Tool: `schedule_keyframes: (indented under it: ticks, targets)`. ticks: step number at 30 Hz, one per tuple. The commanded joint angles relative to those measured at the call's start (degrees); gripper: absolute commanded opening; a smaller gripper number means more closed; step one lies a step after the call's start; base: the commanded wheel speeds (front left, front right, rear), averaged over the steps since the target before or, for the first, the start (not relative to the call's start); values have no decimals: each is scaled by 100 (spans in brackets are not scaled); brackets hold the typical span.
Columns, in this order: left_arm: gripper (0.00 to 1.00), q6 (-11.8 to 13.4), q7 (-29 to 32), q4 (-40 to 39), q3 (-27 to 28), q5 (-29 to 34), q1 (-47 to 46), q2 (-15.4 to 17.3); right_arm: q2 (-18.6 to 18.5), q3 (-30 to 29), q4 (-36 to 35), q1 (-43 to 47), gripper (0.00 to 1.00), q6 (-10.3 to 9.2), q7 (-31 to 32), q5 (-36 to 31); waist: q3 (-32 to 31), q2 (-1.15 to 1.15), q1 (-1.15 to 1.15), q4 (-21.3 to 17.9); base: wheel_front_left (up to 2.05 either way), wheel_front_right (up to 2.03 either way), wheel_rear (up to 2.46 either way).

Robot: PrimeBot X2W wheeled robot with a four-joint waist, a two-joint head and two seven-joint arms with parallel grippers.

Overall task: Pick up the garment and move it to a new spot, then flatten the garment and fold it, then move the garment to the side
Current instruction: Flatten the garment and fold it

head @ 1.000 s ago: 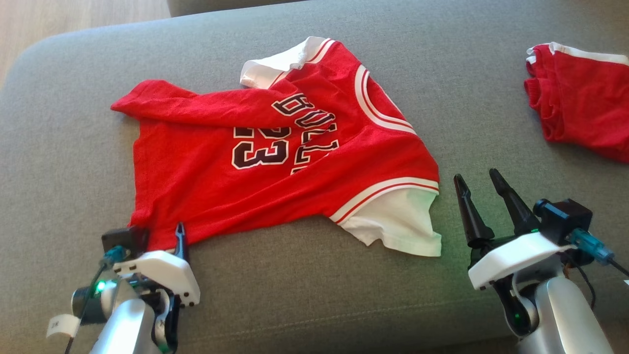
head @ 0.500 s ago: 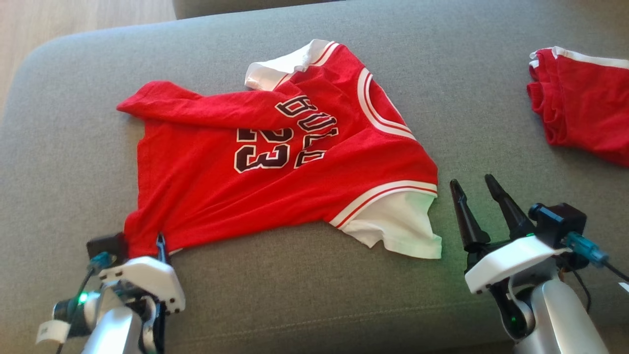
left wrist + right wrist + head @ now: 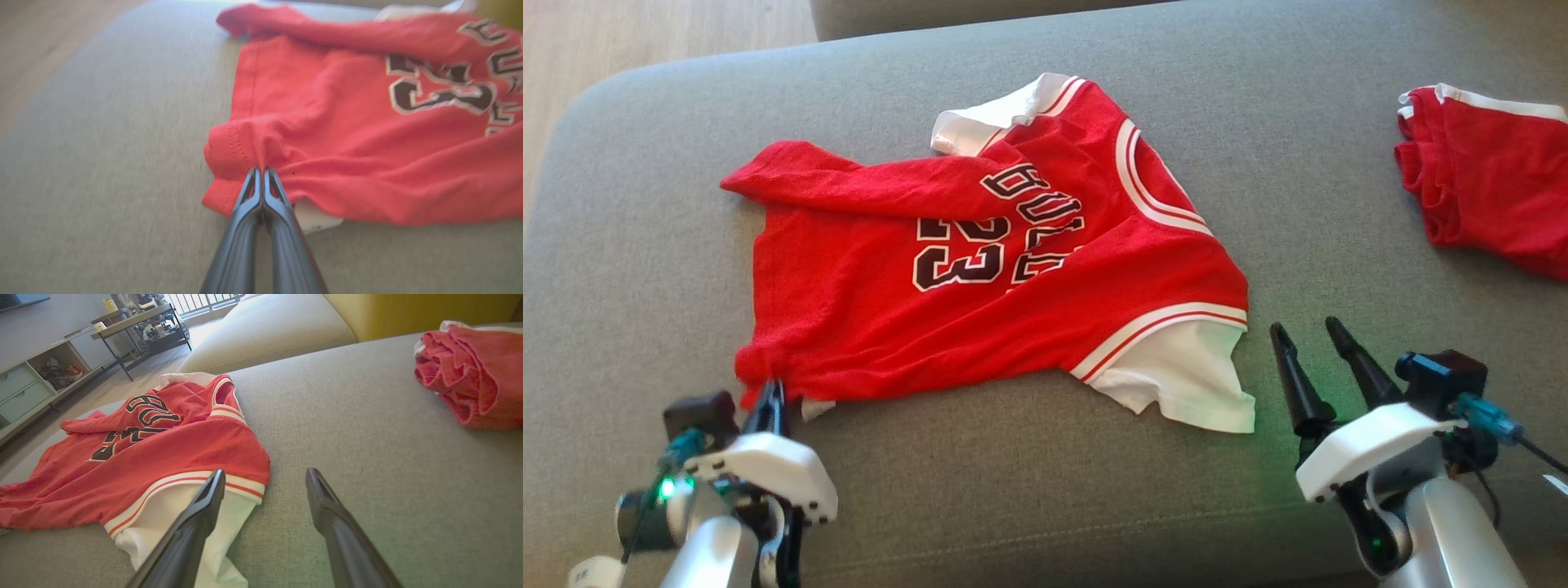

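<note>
One red garment (image 3: 849, 286), a jersey with black "23", black lettering and white trim, lay mostly spread out on the grey sofa cushion (image 3: 1339, 163), left of centre in the head view. Its far edge was folded over the upper part, covering some of the print. The neck opening pointed to the robot's right. One white sleeve (image 3: 1184, 376) lay flat at the near right end; the other showed at the far side.

The left gripper (image 3: 770, 394) sat at the garment's near left corner with its jaws pressed together and a pinch of red hem caught between the tips. In the left wrist view the cloth was bunched and puckered there. A small white tag (image 3: 314, 218) poked out from under that corner.

The right gripper (image 3: 1304, 325) was over bare cushion just beside the near white sleeve, jaws wide apart, nothing in them. Could not tell if a finger touched the sleeve.

A second red garment (image 3: 1486, 188), bundled with white edging, lay well apart at the cushion's far right. Wood floor (image 3: 645, 33) showed past the cushion's left end. The right wrist view had a metal shelf unit (image 3: 139, 318), a drawer cabinet (image 3: 24, 392) and yellow upholstery (image 3: 408, 310) in the background.
</note>
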Motion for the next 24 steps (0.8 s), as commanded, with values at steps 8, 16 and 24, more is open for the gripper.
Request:
schedule_keyframes:
  ticks: [8,16,24]
  targets:
    - [0,160,-705,-870,228,133,-189,132,-17,454,65,194,100,-2,391,530,-79,0,0,27,0,0,0]
    - [0,271,-851,-1267,214,220,-104,158,-17,750,398,218,100,-2,681,1166,-121,0,0,88,0,0,0]
    - [0,291,-898,-1499,142,259,-103,157,-17,576,917,72,100,-2,721,1117,-86,0,0,228,0,0,0]
